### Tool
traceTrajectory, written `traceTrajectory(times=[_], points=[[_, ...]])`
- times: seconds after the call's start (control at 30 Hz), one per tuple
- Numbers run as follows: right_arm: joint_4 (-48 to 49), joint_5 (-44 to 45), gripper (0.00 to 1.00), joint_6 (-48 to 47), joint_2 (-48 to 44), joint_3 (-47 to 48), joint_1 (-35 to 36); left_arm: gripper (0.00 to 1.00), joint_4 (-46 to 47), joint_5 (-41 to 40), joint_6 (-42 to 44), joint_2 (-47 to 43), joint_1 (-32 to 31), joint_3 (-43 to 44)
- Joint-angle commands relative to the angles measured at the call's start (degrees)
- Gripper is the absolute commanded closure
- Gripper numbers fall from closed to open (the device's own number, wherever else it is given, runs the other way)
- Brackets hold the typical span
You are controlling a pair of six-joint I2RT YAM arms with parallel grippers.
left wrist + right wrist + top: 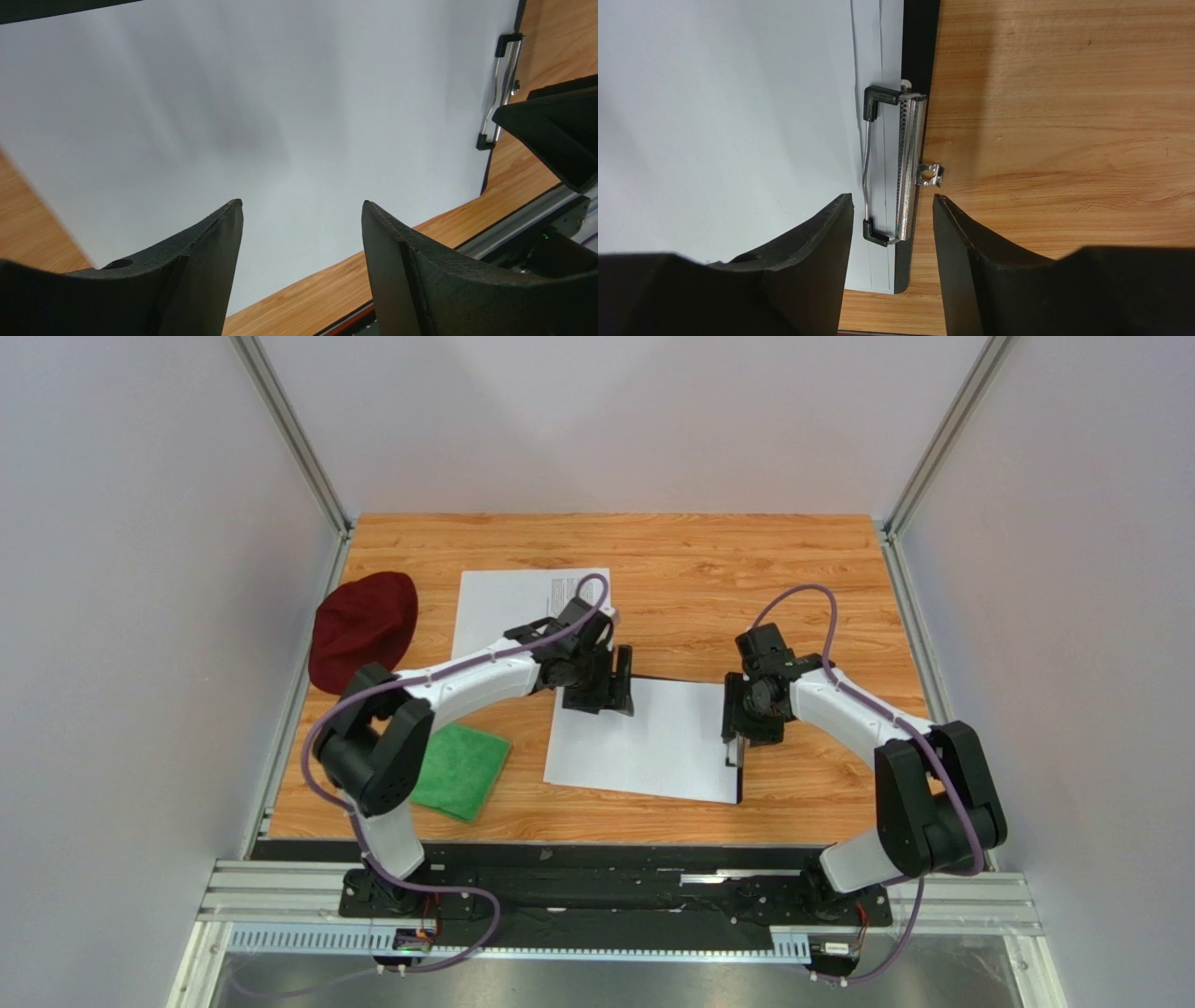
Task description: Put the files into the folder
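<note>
A white sheet [643, 745] lies on the black folder [739, 781], of which only a thin edge shows on the right. Another sheet with a small text block [512, 602] lies at the back. My left gripper [606, 683] is open and empty over the sheet's far left corner; its view shows plain paper [267, 105] below my left gripper [302, 204]. My right gripper [739, 717] is open over the folder's metal clip [901, 168]. In the right wrist view, my right gripper [892, 198] straddles the clip's near end, with stacked sheet edges [738, 105] under the clip wire and the folder strip [919, 42] beside them.
A dark red hat [362, 627] lies at the left edge of the wooden table [786, 574]. A green cloth [463, 770] lies near the front left, beside the left arm. Grey walls close in both sides, and a metal rail [617, 896] runs along the front.
</note>
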Motion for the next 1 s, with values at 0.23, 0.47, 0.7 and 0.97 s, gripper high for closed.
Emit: traceTrajectory(times=[0.23, 0.47, 0.7, 0.97], points=[[5.16, 2.46, 0.57, 2.13, 3.04, 0.64, 0.62, 0.34, 5.3, 5.71, -2.88, 12.86, -6.35, 11.76], [5.61, 2.02, 0.56, 2.13, 4.8, 1.35, 0.62, 0.34, 5.3, 4.04, -2.7, 15.5, -6.53, 11.85], [5.78, 3.69, 0.63, 1.96, 8.14, 0.73, 0.62, 0.34, 5.57, 2.37, -3.93, 16.91, -6.62, 10.71], [8.85, 1.15, 1.0, 0.99, 6.4, -1.9, 0.62, 0.34, 6.09, 2.02, -6.13, 18.67, -6.62, 9.65]])
